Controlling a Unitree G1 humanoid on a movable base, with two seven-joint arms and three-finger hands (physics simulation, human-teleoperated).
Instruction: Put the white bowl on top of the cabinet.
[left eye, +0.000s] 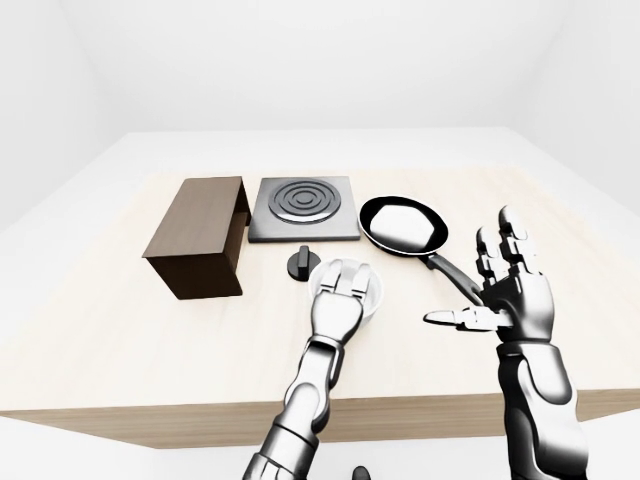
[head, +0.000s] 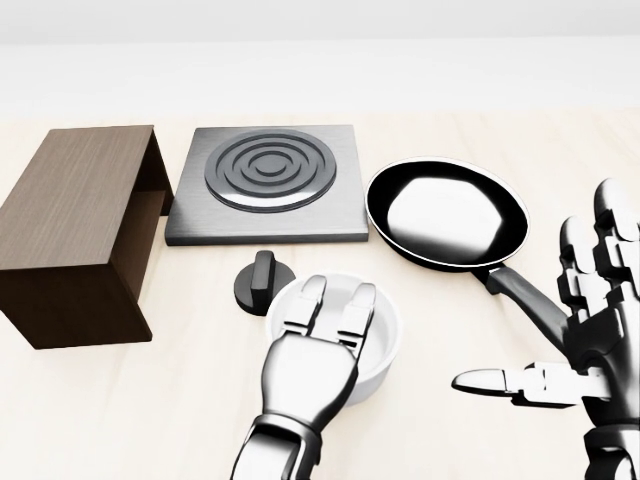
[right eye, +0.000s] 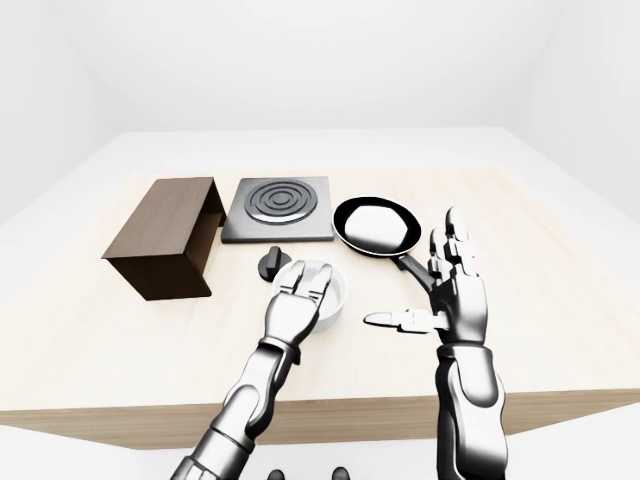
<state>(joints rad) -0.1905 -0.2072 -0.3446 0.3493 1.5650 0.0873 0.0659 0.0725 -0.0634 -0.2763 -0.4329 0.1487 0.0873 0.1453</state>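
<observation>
The white bowl (head: 385, 345) stands on the wooden table, below the stove and left of the pan handle. My left hand (head: 335, 305) lies over the bowl, fingers stretched flat across its rim and not closed round it. My right hand (head: 575, 345) is open and empty, fingers spread upward and thumb pointing left, hovering right of the bowl beside the pan handle. The cabinet (head: 75, 220), a dark brown wooden box with its open side facing right, stands at the left of the table; its top is bare.
A grey stove plate (head: 265, 185) sits right of the cabinet, with a black knob (head: 262, 280) below it close to the bowl. A black frying pan (head: 445, 215) lies at the right, handle toward my right hand. The table's near edge (left eye: 400, 410) runs below my arms.
</observation>
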